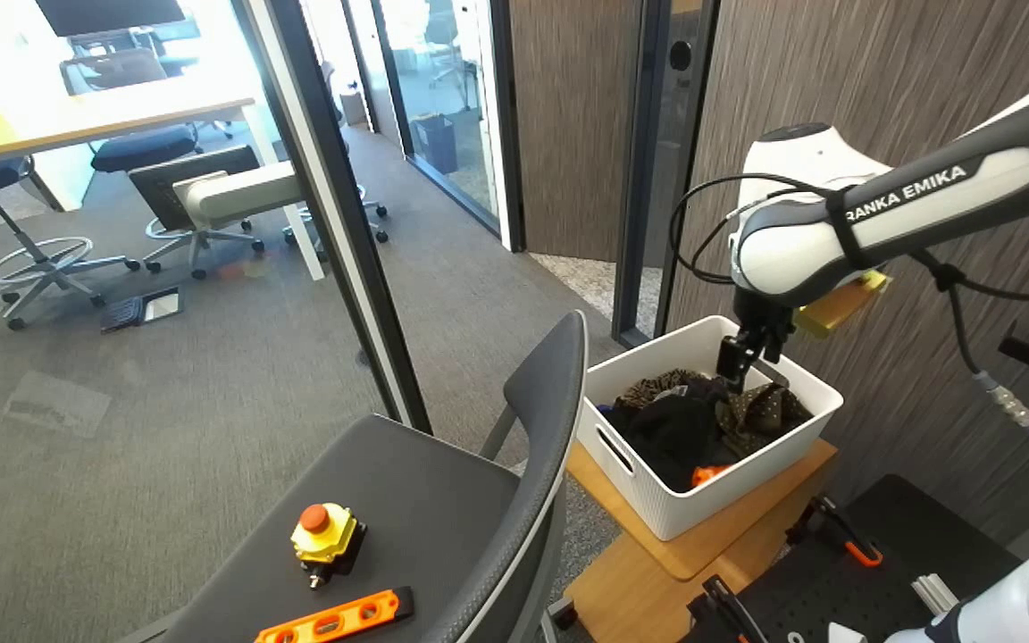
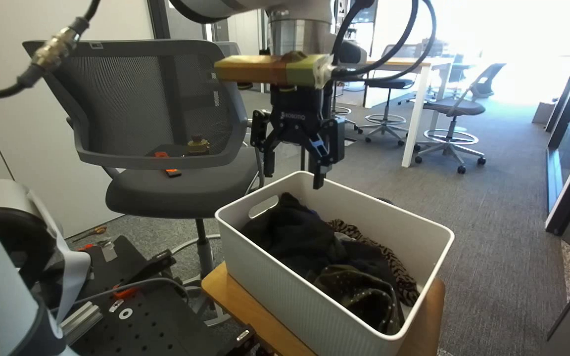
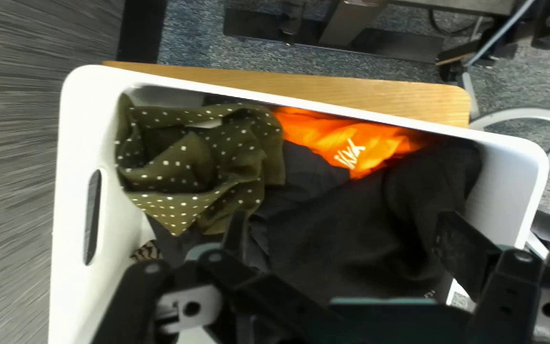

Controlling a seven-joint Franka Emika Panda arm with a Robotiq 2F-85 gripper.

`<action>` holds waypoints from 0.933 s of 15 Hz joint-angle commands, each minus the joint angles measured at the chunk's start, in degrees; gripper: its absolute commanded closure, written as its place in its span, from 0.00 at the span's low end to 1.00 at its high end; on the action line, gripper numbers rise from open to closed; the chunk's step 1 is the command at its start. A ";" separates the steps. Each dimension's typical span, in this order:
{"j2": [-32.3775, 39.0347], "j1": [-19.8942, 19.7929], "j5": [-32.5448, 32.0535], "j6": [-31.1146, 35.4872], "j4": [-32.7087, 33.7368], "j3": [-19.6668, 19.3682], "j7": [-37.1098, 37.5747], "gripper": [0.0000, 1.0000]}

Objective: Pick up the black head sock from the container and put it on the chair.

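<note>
a white and dark-grey robot arm (image 1: 916, 201) slants in from the edge of an exterior view. a grey mesh-backed chair (image 1: 430, 487) stands near a light wooden board (image 3: 351, 94), which bears a white rectangular plastic container (image 2: 285, 295). the black two-fingered gripper (image 2: 294, 174) hangs over the container, its fingers (image 2: 319, 180) spread well apart and aimed downward. the black fabric head sock (image 3: 346, 239) lies bunched inside the container; its exact outline is hard to tell. with it lie a crumpled olive cloth with white dots (image 3: 196, 165), a brown-and-black animal-print cloth (image 2: 400, 272) and a bright orange cloth with white lettering (image 3: 318, 131). on the chair's seat rest an orange spirit level (image 1: 349, 617) and a yellow box with a red push button (image 1: 325, 539).
</note>
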 commanded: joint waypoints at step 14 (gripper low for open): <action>34.91 1.71 22.42 29.78 9.61 4.55 16.17 0.00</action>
